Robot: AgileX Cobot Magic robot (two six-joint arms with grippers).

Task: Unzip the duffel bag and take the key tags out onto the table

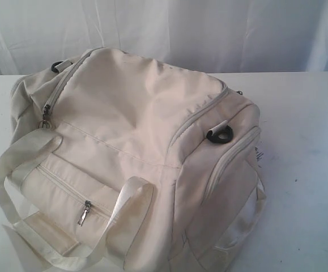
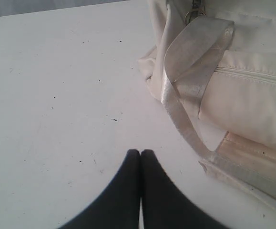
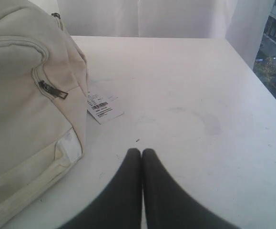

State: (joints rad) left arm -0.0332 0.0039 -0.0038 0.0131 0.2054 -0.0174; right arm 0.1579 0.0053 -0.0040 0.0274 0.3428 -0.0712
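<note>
on the tabletop (image 1: 308, 170), centre-left in the exterior view: duffel bag (image 1: 135, 130), cream-white, top panel up, filling most of the frame. the main zip runs closed around the top panel, with the main zip pull (image 1: 46, 111) at the near-left corner. front pocket is zipped too, front pocket pull (image 1: 85, 213) hanging mid-pocket. left handle (image 1: 13, 170) loops loose off the bag's left side, and the near handle (image 1: 135, 204) lies over the front pocket. black strap ring (image 1: 219, 135) sits on the right end (second ring (image 1: 56, 66) shows dark at the far-left corner). end pocket is zipped, end pocket pull (image 3: 52, 90) flat against the fabric. white barcode tag (image 3: 102, 107) lies on the tabletop right at the bag's right end.

left gripper (image 2: 140, 153): jaws clenched tip to tip, grasping nothing, over bare tabletop just beside the left handle. right gripper (image 3: 141, 152): same, jaws clenched and empty, near the barcode tag but apart from it. white curtain (image 1: 209, 28) behind the tabletop.
</note>
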